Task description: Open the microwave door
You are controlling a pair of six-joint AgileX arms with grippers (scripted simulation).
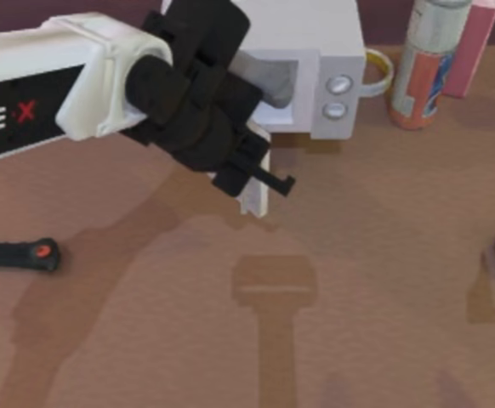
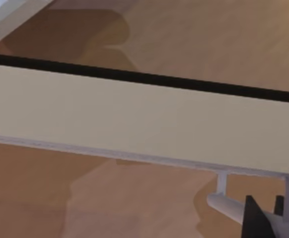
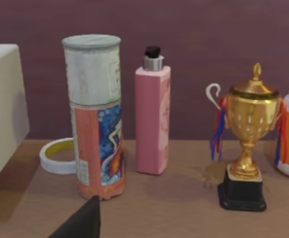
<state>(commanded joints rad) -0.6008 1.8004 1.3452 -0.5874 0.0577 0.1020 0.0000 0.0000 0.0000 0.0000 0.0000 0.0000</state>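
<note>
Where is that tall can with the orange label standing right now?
The tall can stands at the table's far right in the top view, between the microwave and a pink bottle, with a tape roll beside it.

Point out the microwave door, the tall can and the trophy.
microwave door [image 1: 256, 183]: top view, its swung-out outer edge.
tall can [image 3: 96, 134]: right wrist view, printed side.
trophy [image 3: 252, 116]: right wrist view, gold cup.

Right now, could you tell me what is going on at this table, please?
The left arm is working on the microwave at the table's far edge. The left gripper is at the handle edge of the microwave door, which is swung out toward the table's front, so the cavity shows. The right gripper is off to the right, facing a tall can, a pink bottle and a gold trophy.
</note>
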